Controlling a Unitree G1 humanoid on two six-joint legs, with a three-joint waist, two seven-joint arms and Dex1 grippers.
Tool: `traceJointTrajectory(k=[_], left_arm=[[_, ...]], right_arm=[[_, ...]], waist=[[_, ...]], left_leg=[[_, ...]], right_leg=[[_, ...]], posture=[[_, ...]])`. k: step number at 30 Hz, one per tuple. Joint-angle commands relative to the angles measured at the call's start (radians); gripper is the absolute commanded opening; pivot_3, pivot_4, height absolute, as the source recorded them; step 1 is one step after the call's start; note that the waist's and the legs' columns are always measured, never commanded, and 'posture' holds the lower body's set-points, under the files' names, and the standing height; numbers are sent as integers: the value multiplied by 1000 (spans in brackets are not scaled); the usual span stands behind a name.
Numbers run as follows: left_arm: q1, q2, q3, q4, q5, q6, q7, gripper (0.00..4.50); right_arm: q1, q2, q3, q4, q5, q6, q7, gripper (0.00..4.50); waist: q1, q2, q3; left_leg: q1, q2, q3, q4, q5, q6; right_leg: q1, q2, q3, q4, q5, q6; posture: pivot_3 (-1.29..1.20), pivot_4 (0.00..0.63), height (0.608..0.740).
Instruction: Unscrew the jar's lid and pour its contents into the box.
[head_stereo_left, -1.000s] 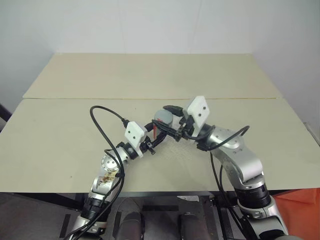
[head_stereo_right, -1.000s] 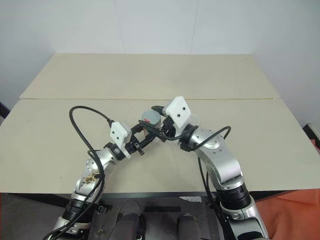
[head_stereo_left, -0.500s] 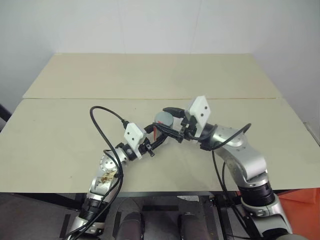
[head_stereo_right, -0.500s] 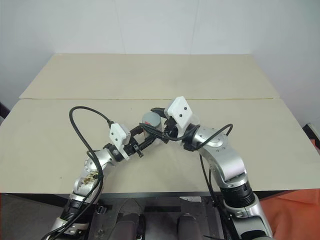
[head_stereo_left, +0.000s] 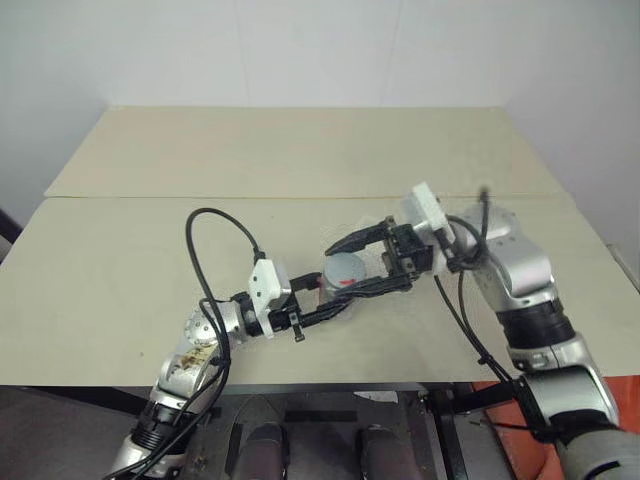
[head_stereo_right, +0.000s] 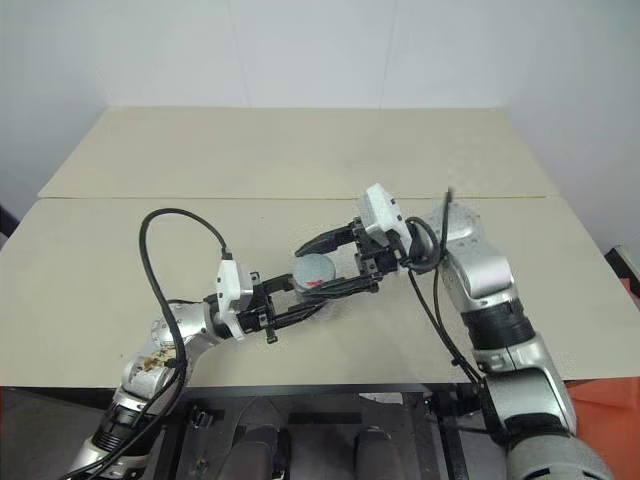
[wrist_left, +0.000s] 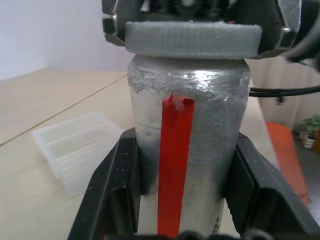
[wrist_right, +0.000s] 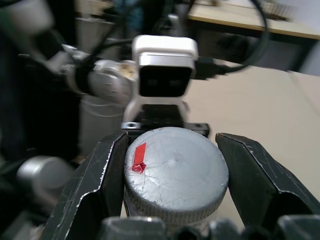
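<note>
While the left end effector (wrist_left: 180, 200) does its part by clamping the jar (wrist_left: 187, 140) above the counter (head_stereo_left: 150, 240), the right end effector (wrist_right: 172, 185) straddles the lid (wrist_right: 175, 170), with the clear box (wrist_left: 75, 147) lying at the jar's nine o'clock in the left wrist view.

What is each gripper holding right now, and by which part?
The left gripper clamps the jar around its body, below the lid. The right gripper straddles the lid's rim, though contact can't be confirmed.
</note>
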Motion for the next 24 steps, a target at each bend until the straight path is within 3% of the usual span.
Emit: traceJointTrajectory(k=[1,8,14,19,24], left_arm=[[-19,-3,-1,-43,-16,-7,-13,1884],[-19,-5,-2,-41,-6,-11,-4,1884],[0,-4,6,-51,-1,-13,6,1884],[5,-10,11,-30,8,-21,20,1884],[5,-16,29,-7,3,-23,19,1884]], right_arm=[[-88,-47,85,99,82,-89,60,2780],[-204,-84,303,280,179,-281,60,2780],[-227,-94,342,328,231,-331,60,2780],[-215,-90,277,339,252,-287,60,4356],[-146,-105,151,273,256,-290,60,4471]], waist=[[0,0,0],[0,0,0],[2,0,0],[2,0,0],[4,0,0]], left_leg=[[0,0,-1,0,0,0],[0,0,-2,0,0,0],[0,0,-2,0,0,0],[0,1,-3,0,0,0],[0,1,-3,-1,0,0]], right_leg=[[0,0,0,0,0,0],[-1,-1,0,0,0,0],[-1,-2,0,0,0,0],[-1,-2,0,0,0,0],[-1,-2,0,-1,0,0]], posture=[[0,150,740],[0,150,740],[0,150,740],[0,150,740],[0,150,740]])
